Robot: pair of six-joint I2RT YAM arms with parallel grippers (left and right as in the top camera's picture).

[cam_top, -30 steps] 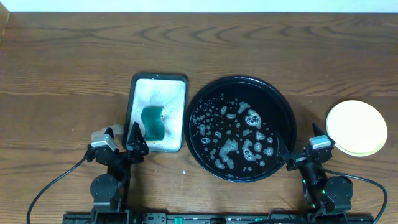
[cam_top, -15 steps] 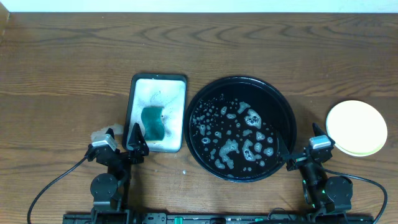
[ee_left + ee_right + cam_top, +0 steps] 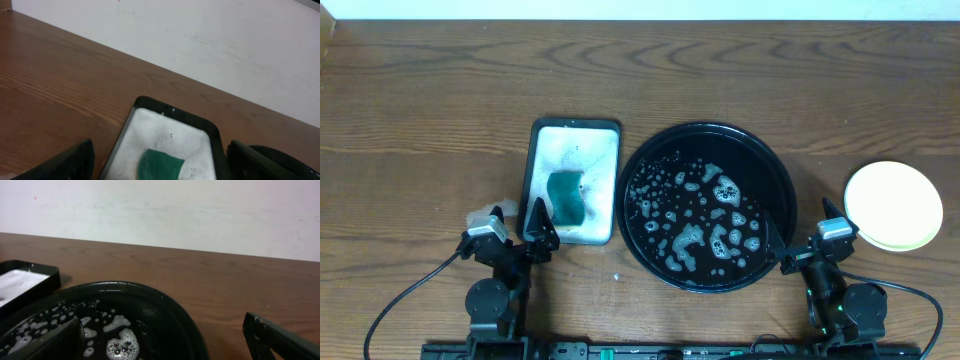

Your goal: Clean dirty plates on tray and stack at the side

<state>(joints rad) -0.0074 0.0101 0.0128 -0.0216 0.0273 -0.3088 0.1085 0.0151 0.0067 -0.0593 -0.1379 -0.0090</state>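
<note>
The tray is seen bare of plates — only soap foam lies on it. Just left of the tray a sponge tray is set, with a green sponge laid in it. The plates are stacked well right of the tray, yellow on top; their count cannot be told. The left gripper is held by the sponge tray and the right gripper at the tray's near right edge, both spread wide and empty — the task is judged essentially done.
</note>
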